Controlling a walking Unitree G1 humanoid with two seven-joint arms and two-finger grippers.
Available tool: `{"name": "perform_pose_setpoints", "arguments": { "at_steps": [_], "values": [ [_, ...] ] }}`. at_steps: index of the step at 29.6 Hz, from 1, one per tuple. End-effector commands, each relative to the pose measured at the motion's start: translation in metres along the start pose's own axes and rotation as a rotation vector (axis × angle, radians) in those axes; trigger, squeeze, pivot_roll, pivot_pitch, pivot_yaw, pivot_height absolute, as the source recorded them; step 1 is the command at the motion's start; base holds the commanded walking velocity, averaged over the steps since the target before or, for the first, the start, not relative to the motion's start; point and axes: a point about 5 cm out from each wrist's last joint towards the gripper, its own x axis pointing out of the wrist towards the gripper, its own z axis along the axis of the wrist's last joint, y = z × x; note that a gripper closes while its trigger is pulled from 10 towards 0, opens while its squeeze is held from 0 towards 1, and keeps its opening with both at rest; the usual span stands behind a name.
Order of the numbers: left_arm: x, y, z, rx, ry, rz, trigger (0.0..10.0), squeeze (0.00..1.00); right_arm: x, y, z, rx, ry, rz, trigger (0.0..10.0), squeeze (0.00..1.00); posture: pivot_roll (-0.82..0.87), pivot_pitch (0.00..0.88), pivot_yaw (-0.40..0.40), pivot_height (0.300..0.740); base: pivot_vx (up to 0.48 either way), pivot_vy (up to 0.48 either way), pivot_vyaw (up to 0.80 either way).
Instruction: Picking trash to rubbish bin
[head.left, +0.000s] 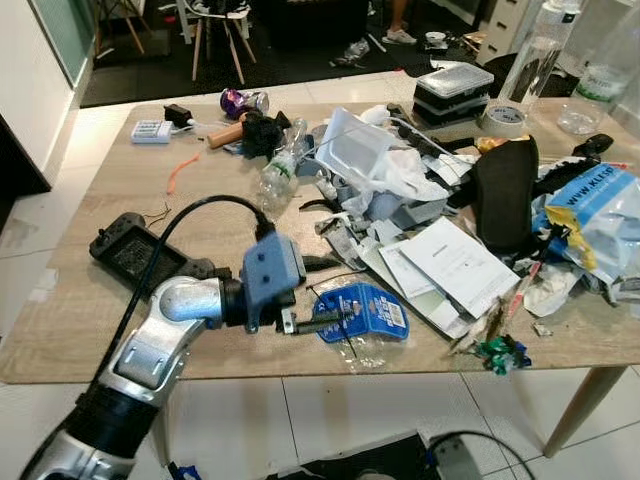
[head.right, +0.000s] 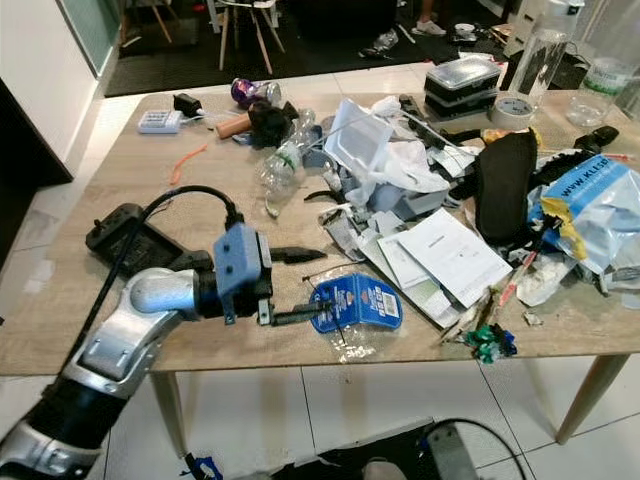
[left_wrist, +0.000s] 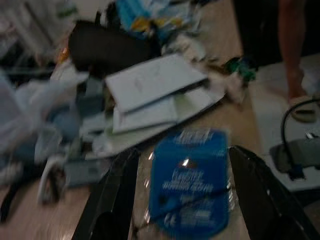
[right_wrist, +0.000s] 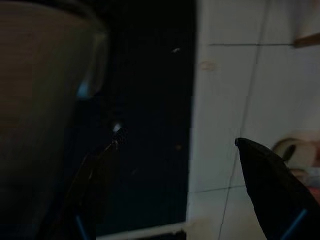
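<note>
One left claw (head.left: 330, 292) is wide open above the blue plastic pack (head.left: 368, 312), which lies flat near the front edge of the messy surface (head.left: 90, 330). The right claw (right_wrist: 175, 185) hangs open over the floor.

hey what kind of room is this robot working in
Probably a dining or living area of a home: a wooden table buried in clutter, white floor tiles, and chairs on a dark rug beyond. The left gripper reaches for a blue blister pack.
</note>
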Motion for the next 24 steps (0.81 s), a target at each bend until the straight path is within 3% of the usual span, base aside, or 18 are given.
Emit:
{"name": "perform_pose_setpoints", "arguments": {
  "at_steps": [1,5,21,24],
  "values": [
    [0.0001,0.0006,-0.0063,-0.011,0.044,0.012,10.0,0.00,-0.0005,0.0024,-0.0099,-0.002,0.036,0.010,10.0,0.00,-0.05,0.130,0.028,0.740,0.000,0.000,0.00],
    [-0.0004,0.0022,-0.0078,-0.008,0.054,0.034,10.0,0.00,-0.0005,0.0022,-0.0097,-0.007,0.036,0.007,10.0,0.00,-0.05,0.130,0.028,0.740,0.000,0.000,0.00],
    [-0.0006,-0.0014,-0.0114,-0.010,0.099,0.020,10.0,0.00,-0.0004,0.0019,-0.0094,-0.027,0.038,0.006,10.0,0.00,-0.05,0.130,0.028,0.740,0.000,-0.435,0.00],
    [-0.0006,0.0029,-0.0125,0.011,0.107,0.066,10.0,0.00,-0.0004,0.0019,-0.0093,-0.029,0.038,0.007,10.0,0.00,-0.05,0.130,0.028,0.740,0.000,-0.094,0.00]
  ]
}}
